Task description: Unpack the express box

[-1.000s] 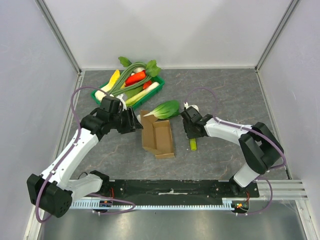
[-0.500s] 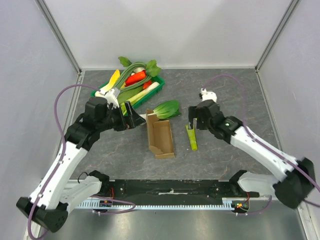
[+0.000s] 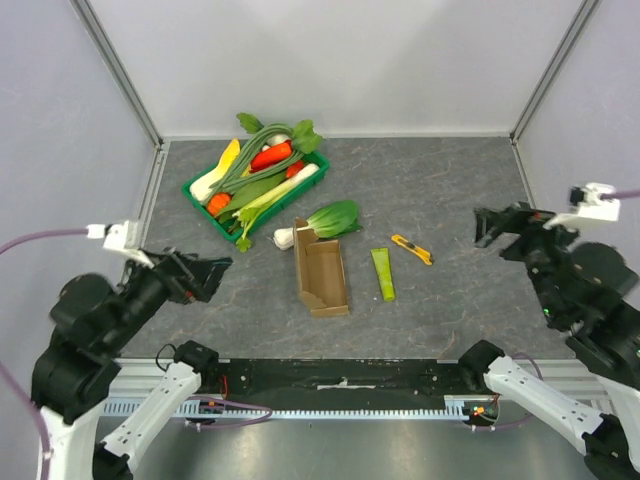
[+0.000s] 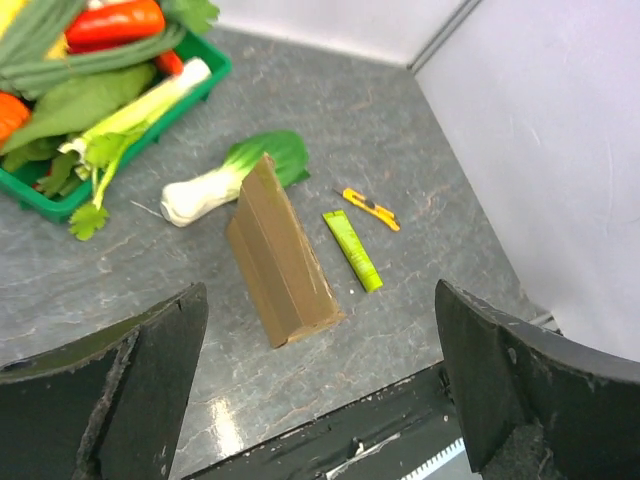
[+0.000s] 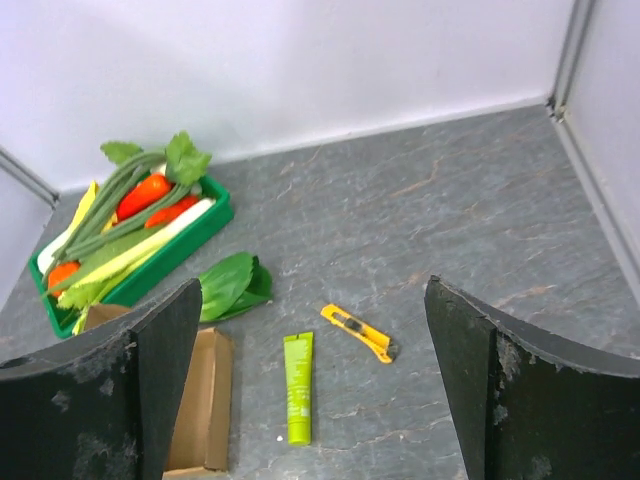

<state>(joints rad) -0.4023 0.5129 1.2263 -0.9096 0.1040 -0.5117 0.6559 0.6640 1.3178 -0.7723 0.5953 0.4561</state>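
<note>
The express box (image 3: 321, 277) lies in the middle of the table (image 3: 450, 190), between my two arms and a little nearer to the left one. It is a small flat carton of plain brown cardboard. It rests on its broad bottom, so its open face looks up. As far as I can see from above, nothing is inside it.

A bok choy (image 3: 325, 221) lies at its far end, just beside it or touching; I cannot tell which. A green tube (image 3: 383, 274) lies near its right side, and a yellow cutter (image 3: 411, 249) a little further. The green tray (image 5: 160, 277) of vegetables stands apart, at the far left.

I judge the box to be very light, and stiff only along its folds. The thin walls would bend under a hard squeeze, and the smooth card may slip. I would take hold of one long wall, one finger inside and one outside, near the middle.

The left tool (image 3: 200, 275) and the right tool (image 3: 490, 228) both stand wide apart and hold nothing, well away from the box.
</note>
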